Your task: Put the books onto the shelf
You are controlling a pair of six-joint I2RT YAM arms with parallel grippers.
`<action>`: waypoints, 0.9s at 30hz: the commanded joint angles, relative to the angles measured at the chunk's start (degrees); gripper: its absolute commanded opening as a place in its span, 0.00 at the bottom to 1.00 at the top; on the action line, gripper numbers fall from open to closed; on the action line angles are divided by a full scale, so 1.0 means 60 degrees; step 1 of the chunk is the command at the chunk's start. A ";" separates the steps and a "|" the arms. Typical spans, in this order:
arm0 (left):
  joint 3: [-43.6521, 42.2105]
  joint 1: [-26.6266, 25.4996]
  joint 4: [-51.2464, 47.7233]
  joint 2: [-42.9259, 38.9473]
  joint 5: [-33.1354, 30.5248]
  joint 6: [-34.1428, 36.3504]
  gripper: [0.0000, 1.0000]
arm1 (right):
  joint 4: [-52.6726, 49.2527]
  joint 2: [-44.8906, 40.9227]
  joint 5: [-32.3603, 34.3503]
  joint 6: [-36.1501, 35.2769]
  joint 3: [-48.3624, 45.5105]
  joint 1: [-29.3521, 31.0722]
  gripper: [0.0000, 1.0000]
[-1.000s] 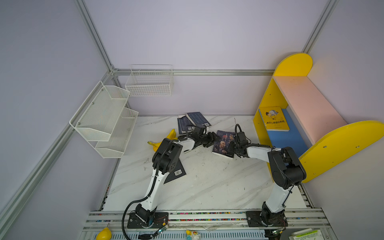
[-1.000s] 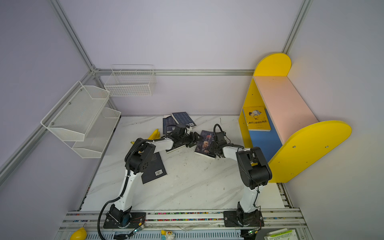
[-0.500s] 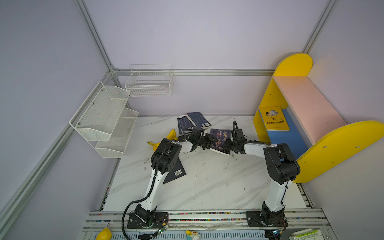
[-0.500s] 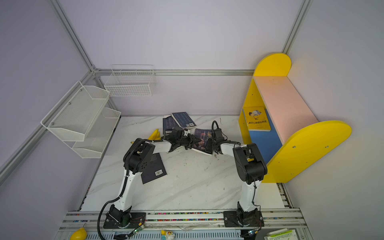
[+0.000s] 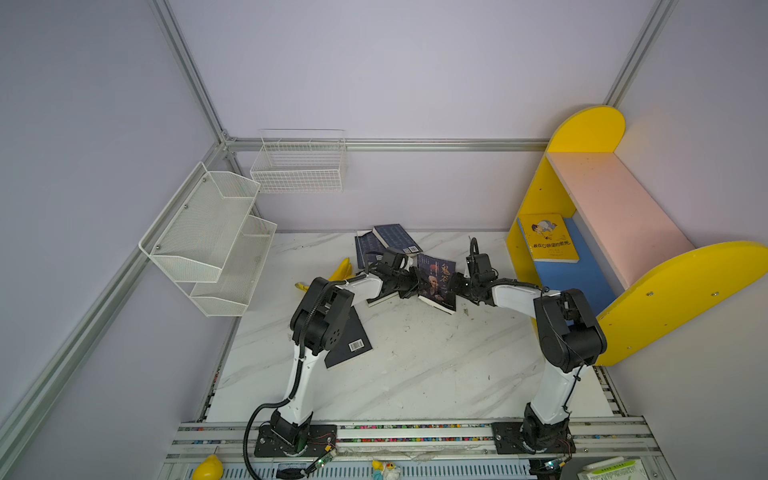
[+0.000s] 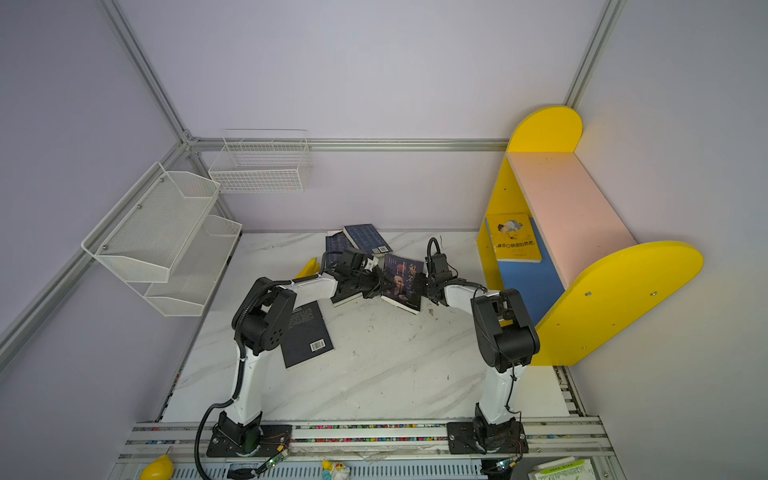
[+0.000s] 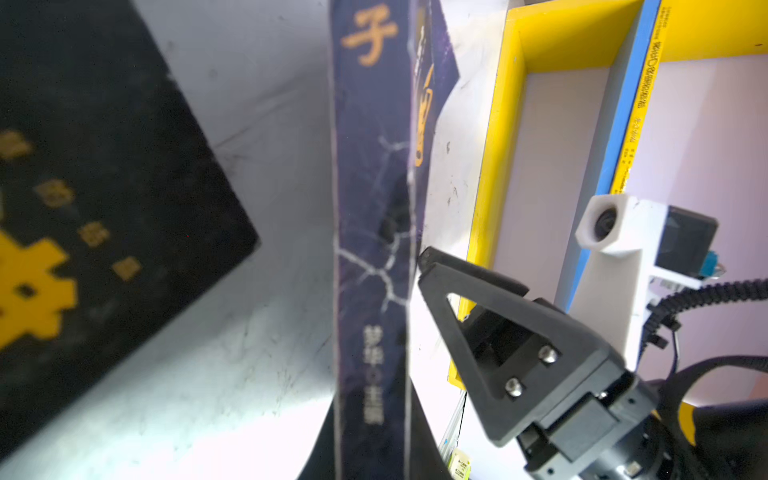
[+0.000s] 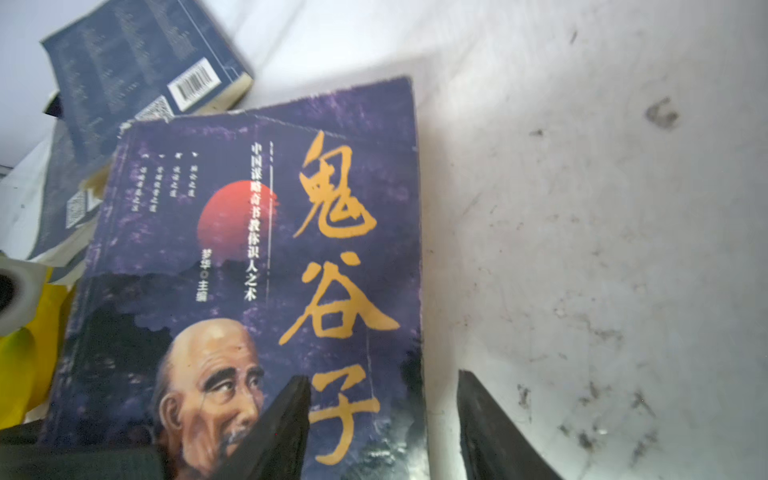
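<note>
Counter [image 5: 415, 374]: white marble-look slab with grey veins, scuffed and speckled with dark marks. Walls [image 5: 395, 75] pale lilac, matte, joined by aluminium rails [image 5: 395, 144]. White mesh rack [image 5: 208, 237] with two tilted tiers on the left wall, white wire basket [image 5: 299, 166] on the back wall

Shelf [image 5: 681, 282] at the counter's right side: rounded yellow side panels, smooth, with a pink upper board and a blue lower board. Yellow book [image 5: 547, 237], cartoon cover, lies flat on the blue board at its far end

Purple book [image 5: 436, 282] mid-counter, tilted up between both tools; cannot tell whether its lower edge touches the slab. Worn paperback: frayed corners, white cracks down the spine, orange brush title, red disc, bald old man's face. Left tool [image 5: 410, 284] closed down on the book's near side. Right tool [image 8: 380, 376] at the opposite edge with jaws apart, one finger over the cover, the other past the edge over bare counter, not clamping

Navy books [image 5: 395, 239]: two stacked askew, barcodes up, at the counter's back. Black book [image 5: 349, 345] lies flat beside the left arm. Banana [image 5: 343, 270] near the navy books
</note>
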 commanded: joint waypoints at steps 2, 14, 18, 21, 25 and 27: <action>0.1438 0.0118 -0.0015 -0.1213 0.0110 0.0757 0.00 | 0.0744 -0.1189 -0.0987 0.1569 0.0312 -0.0647 0.70; 0.4162 0.0832 0.1954 -0.1822 -0.1187 -0.0700 0.00 | 0.5216 -0.2666 -0.2652 0.5636 -0.1012 -0.0496 0.86; 0.4679 0.0833 0.2445 -0.1767 -0.1735 -0.1156 0.00 | 0.6890 -0.2554 -0.2710 0.6548 -0.0920 0.0306 0.88; 0.4746 0.0822 0.2983 -0.1761 -0.1920 -0.1680 0.00 | 0.8551 -0.2351 -0.2462 0.7183 -0.0965 0.0609 0.90; 0.4419 0.0775 0.3608 -0.1931 -0.2073 -0.2307 0.00 | 0.9683 -0.1943 -0.2309 0.7335 -0.0642 0.0776 0.90; 0.4106 0.0722 0.3903 -0.2125 -0.2157 -0.2468 0.00 | 1.0052 -0.1695 -0.2213 0.7379 -0.0426 0.0774 0.90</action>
